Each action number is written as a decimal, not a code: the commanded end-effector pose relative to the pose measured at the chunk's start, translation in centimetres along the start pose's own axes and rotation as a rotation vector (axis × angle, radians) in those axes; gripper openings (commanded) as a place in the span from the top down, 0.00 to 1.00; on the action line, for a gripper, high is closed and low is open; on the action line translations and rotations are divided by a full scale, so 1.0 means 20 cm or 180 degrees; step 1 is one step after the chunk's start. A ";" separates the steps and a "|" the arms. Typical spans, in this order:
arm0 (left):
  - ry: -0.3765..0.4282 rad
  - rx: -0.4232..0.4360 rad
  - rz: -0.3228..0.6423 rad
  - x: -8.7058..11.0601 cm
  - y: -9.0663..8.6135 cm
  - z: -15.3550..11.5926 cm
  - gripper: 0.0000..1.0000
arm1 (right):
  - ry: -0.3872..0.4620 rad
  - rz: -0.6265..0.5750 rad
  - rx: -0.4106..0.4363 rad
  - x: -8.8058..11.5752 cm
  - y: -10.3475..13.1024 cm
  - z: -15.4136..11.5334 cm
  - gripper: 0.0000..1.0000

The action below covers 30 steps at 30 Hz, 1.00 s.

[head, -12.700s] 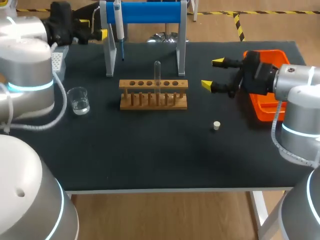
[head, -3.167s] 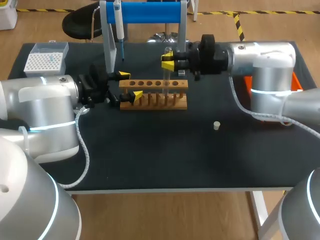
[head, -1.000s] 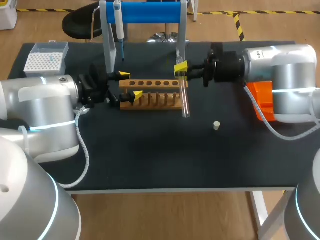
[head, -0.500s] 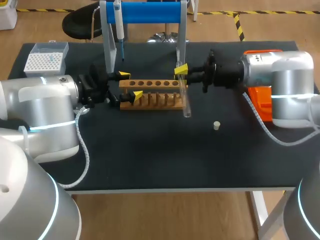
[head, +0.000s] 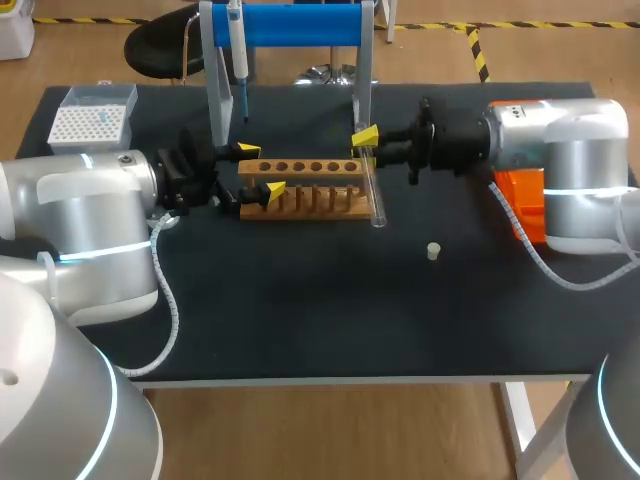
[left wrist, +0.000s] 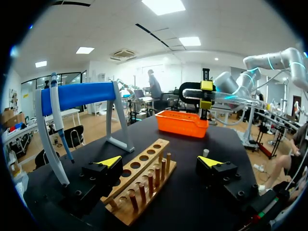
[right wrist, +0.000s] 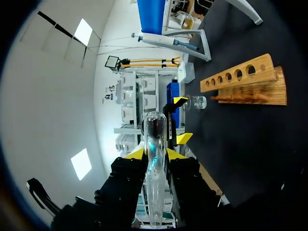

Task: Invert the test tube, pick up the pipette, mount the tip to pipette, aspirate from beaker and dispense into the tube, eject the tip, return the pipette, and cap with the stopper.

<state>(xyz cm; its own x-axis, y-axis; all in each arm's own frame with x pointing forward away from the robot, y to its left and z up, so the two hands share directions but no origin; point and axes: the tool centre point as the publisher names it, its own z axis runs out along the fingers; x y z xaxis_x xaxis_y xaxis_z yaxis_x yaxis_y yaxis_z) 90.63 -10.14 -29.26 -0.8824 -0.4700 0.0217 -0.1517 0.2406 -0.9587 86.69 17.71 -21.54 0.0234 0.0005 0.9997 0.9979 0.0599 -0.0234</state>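
Right gripper [head: 366, 140] clamps tube [head: 374, 192] above black table [head: 300, 300].

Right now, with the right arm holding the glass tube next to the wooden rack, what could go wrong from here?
The test tube is clamped in the right gripper near its upper end. Its long free part hangs close to the right end of the wooden rack, so a swing could strike the rack. Smooth glass held that way might also slip. The left gripper stands open astride the rack's left end, so a knocked rack may shift against its fingers.
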 end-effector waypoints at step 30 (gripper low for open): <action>0.0002 0.0196 0.0228 0.01 -0.02 0.00 0.00 | -0.0008 -0.0078 -0.0038 -0.01 0.00 -0.01 1.00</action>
<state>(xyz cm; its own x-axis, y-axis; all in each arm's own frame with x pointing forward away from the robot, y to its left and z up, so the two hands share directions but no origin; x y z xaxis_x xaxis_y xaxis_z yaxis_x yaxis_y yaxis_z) 90.62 -10.23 -29.15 -0.8841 -0.4670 0.0168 -0.1458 0.2413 -0.9594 86.69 17.55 -21.74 -0.0010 -0.0016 1.0000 0.9987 0.0501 0.0010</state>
